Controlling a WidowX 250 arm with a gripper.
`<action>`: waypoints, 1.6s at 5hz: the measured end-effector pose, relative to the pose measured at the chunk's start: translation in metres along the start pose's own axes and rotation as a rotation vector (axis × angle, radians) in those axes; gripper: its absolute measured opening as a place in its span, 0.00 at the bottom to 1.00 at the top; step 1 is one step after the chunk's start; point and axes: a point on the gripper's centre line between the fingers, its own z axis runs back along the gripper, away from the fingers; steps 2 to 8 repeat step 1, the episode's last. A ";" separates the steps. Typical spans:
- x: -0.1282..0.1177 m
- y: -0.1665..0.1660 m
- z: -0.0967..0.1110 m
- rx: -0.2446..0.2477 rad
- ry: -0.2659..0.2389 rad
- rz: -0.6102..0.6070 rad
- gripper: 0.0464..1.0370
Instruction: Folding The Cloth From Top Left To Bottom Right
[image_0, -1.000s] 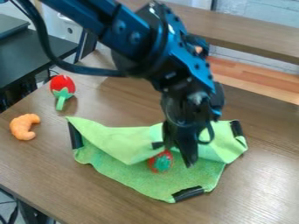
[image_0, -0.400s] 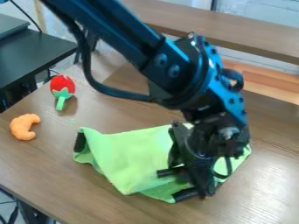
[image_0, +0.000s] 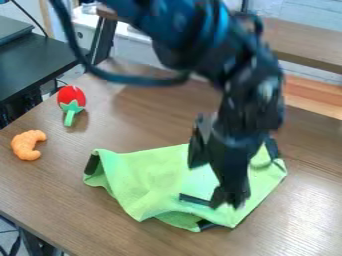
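1. Your end effector (image_0: 212, 186) is open over the green cloth (image_0: 157, 177), which lies rumpled and folded on the surface (image_0: 73, 200).
2. The flap's black-taped corner (image_0: 195, 199) sits beside one fingertip; snag it while lifting and you could drag the fold open.
3. That corner stops short of the bottom one (image_0: 206, 225), so pressing unevenly may set the fold crooked.

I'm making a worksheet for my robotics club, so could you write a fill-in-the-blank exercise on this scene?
The curved toy on the table is coloured ____. The red toy has a ____ stem. It lies ____ from the camera than the curved one. The cloth under the gripper has ____ strips.
Missing words: orange; green; farther; black.
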 end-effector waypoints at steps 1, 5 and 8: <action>-0.005 0.005 0.037 -0.066 -0.043 0.026 0.96; -0.005 0.005 0.037 -0.066 -0.043 0.026 0.96; -0.005 0.005 0.037 -0.066 -0.043 0.026 0.96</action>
